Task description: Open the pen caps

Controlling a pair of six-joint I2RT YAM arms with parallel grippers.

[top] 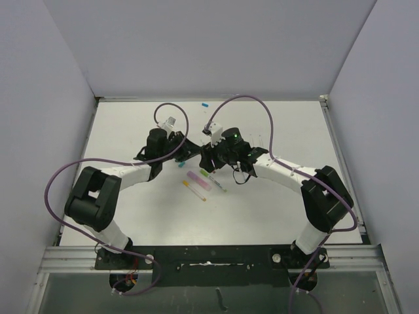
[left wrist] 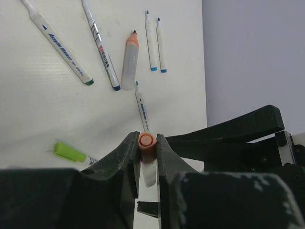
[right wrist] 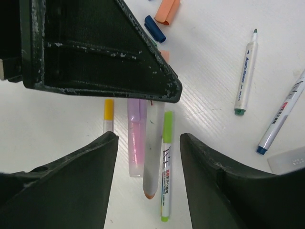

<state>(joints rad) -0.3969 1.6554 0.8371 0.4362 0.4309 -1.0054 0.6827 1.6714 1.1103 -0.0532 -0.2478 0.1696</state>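
Matte black left fingers are clamped on a round orange cap atop a smooth white barrel. The right fingers stand apart above a translucent lilac highlighter and a lime-capped marker on the ribbed white surface.

The table is a matt white sheet with fine parallel ribbing. The fingers of the left gripper are matt black plastic, faintly grainy; the orange-capped pen between them is smooth plastic with a soft sheen. The right gripper has the same dull black fingers, flecked pale along the edges. The white pen barrels are smooth, lightly glossy, with printed lettering. The salmon-orange highlighter and the lilac highlighter look frosted and translucent. The green cap, orange cap and blue cap are opaque, smooth plastic. The rail is bare silvery metal
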